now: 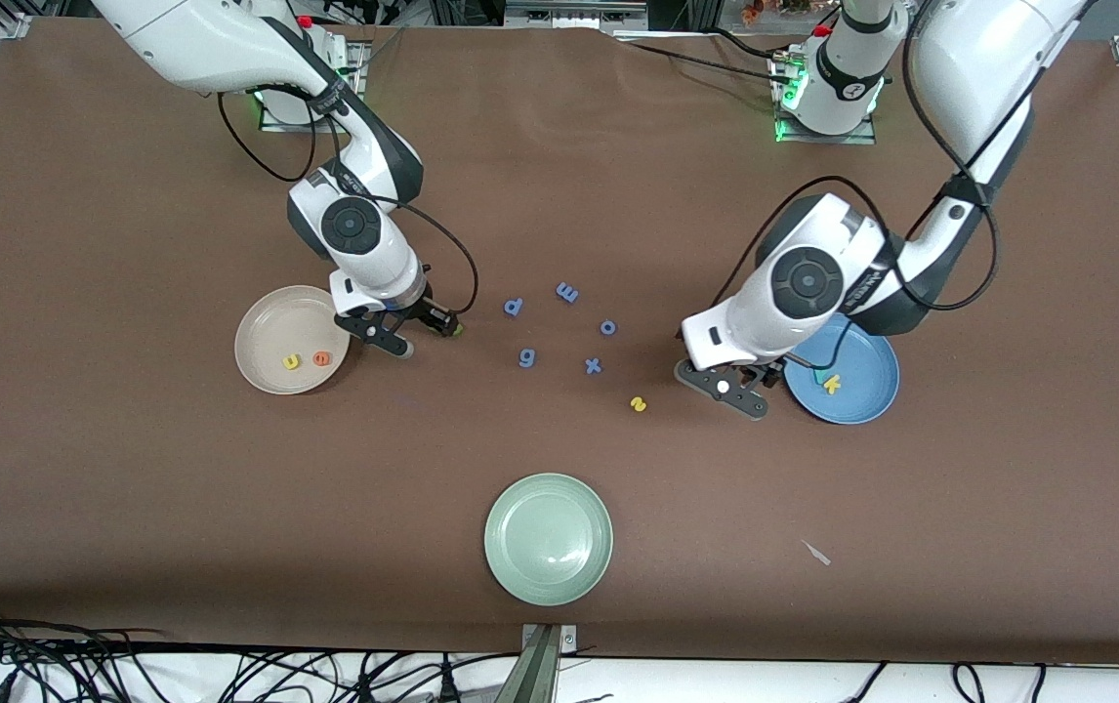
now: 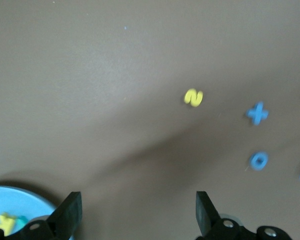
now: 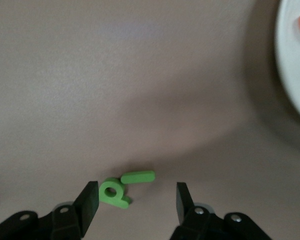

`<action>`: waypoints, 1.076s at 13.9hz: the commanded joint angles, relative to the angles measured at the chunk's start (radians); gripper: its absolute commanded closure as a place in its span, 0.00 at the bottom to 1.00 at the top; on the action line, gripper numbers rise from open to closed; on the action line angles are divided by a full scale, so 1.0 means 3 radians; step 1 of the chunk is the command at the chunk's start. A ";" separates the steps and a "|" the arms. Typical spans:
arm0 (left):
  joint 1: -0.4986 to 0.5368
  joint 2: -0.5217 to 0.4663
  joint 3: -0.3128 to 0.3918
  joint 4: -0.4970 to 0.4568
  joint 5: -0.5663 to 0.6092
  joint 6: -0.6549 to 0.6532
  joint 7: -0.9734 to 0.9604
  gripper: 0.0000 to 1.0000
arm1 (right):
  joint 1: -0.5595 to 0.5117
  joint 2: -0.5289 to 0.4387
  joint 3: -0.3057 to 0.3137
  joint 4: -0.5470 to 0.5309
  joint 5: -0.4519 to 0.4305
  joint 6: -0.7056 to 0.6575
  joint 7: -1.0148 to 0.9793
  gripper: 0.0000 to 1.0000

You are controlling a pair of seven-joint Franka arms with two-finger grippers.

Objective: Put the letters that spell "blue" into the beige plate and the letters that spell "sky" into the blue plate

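The beige plate [image 1: 271, 322] holds the yellow u [image 1: 291, 362] and the orange e [image 1: 322, 359]. Just beside it, my right gripper [image 1: 429, 338] is low over the table and open. The green b [image 3: 112, 192] and the green l [image 3: 138, 176] lie flat between its fingers, touched by neither. The blue plate [image 1: 872, 391] holds the yellow k [image 1: 832, 384], with a teal piece [image 2: 21, 220] next to it. My left gripper [image 1: 725, 391] hangs open and empty over the table between that plate and the yellow s [image 1: 638, 403].
Several blue letters lie mid-table: p [image 1: 513, 307], m [image 1: 567, 291], o [image 1: 608, 327], g [image 1: 526, 358], x [image 1: 594, 366]. A pale green plate [image 1: 548, 538] sits nearer the front camera, with a small white scrap [image 1: 816, 553] toward the left arm's end.
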 commanded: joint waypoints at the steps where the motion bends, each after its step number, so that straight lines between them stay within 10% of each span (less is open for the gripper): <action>1: -0.0297 0.0230 0.0158 0.0387 -0.0043 -0.0098 -0.0724 0.00 | -0.0011 -0.0004 0.0014 -0.0185 -0.0224 0.0305 0.0178 0.25; 5: -0.0507 0.0466 0.0204 0.0607 -0.0058 -0.0129 -0.1876 0.00 | -0.0016 0.0001 -0.0042 -0.0186 -0.0511 0.0311 0.0184 0.25; 15: -0.0481 0.0512 0.0250 0.0607 -0.0063 -0.0467 -0.2385 0.00 | -0.0011 0.0180 -0.0175 -0.0171 -0.0854 0.0515 0.0235 0.25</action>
